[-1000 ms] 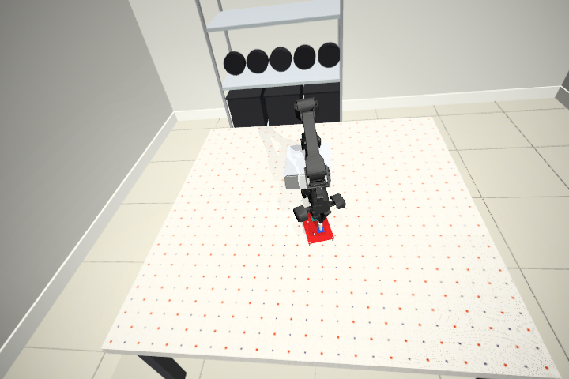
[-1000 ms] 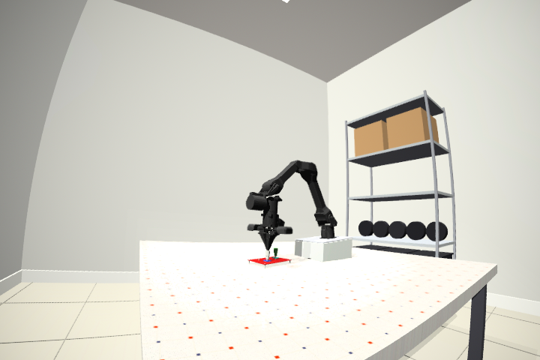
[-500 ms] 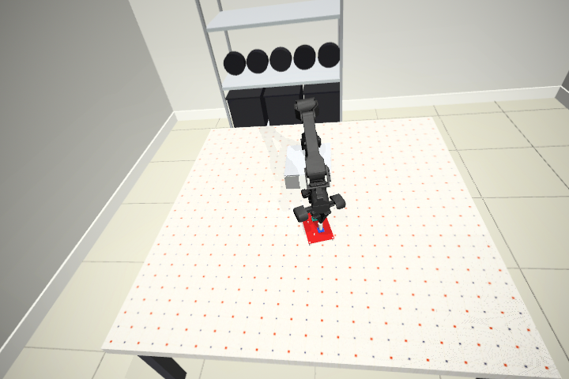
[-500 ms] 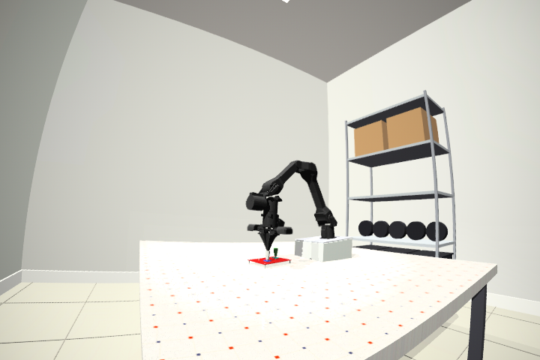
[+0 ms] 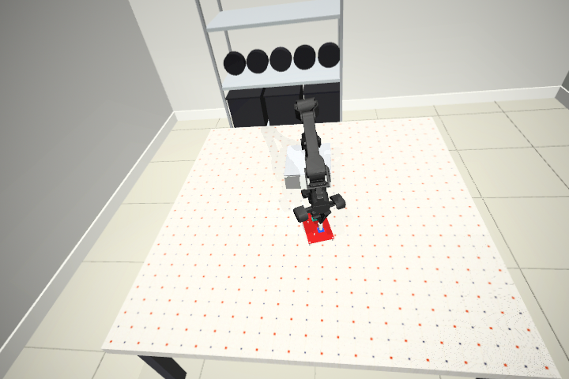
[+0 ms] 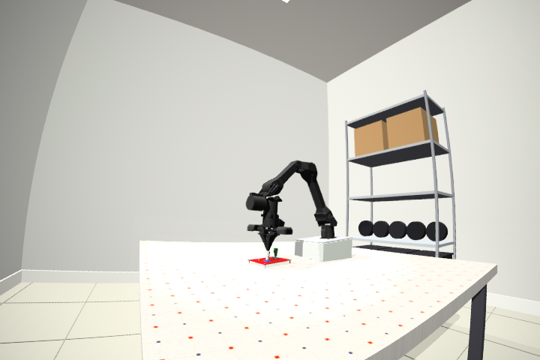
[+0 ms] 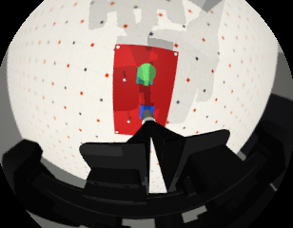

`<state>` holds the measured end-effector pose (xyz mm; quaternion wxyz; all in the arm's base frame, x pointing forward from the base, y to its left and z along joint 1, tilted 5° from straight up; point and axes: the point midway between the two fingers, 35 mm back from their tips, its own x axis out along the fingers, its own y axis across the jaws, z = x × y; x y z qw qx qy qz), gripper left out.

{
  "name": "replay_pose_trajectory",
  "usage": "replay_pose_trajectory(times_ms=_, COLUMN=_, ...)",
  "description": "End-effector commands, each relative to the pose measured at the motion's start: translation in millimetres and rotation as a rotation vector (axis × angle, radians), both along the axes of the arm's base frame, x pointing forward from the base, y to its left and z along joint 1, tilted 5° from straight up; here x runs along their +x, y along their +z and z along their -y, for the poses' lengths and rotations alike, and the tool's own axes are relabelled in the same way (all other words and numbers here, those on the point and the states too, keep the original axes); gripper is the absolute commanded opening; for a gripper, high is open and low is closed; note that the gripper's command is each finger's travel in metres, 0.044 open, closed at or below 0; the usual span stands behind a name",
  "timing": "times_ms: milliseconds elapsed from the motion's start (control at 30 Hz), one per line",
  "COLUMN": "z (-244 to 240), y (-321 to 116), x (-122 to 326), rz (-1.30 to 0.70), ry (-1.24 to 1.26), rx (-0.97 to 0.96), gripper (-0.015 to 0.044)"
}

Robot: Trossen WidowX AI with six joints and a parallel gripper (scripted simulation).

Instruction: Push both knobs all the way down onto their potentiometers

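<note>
The red circuit board (image 5: 314, 239) (image 6: 280, 260) (image 7: 124, 101) stands on short legs on the table. A white knob (image 5: 320, 227) (image 6: 267, 256) stands upright over the blue potentiometer (image 5: 321, 230) (image 7: 143, 108). My gripper (image 5: 322, 222) (image 6: 268, 250) (image 7: 149, 123) is shut and empty, pointing down, its tips at the top of the white knob and seemingly touching it. The green knob (image 6: 275, 250) (image 7: 146, 72) stands over the teal potentiometer (image 5: 314, 219) (image 7: 139, 82), on the arm-base side. Whether any gap remains under either knob is too small to tell.
The arm's base stands on a white block (image 5: 292, 166) (image 6: 336, 250) behind the board. Small pins (image 7: 125, 80) with pale tips stand on the board beside the potentiometers. A shelf rack (image 5: 280, 80) (image 6: 400, 196) stands beyond the table.
</note>
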<state>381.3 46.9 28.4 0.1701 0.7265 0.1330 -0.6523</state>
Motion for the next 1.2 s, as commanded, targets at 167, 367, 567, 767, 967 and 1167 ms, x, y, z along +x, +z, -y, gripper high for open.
replay_pose_trajectory(times_ms=167, z=1.1, y=-16.7, x=4.0, rz=-0.009, ry=0.0, rx=-0.005, gripper=0.0)
replay_pose_trajectory(times_ms=367, z=1.1, y=-16.9, x=4.0, rz=-0.009, ry=0.0, rx=-0.005, gripper=0.0)
replay_pose_trajectory(times_ms=567, z=1.1, y=-17.5, x=4.1, rz=-0.009, ry=0.0, rx=-0.005, gripper=0.0)
replay_pose_trajectory(times_ms=767, z=1.1, y=-17.5, x=4.1, rz=-0.009, ry=0.0, rx=-0.005, gripper=0.0)
replay_pose_trajectory(times_ms=967, z=1.1, y=-18.2, x=4.1, rz=-0.009, ry=0.0, rx=-0.005, gripper=0.0)
replay_pose_trajectory(times_ms=1167, z=0.9, y=-12.9, x=3.9, rz=-0.009, ry=0.0, rx=-0.005, gripper=0.0)
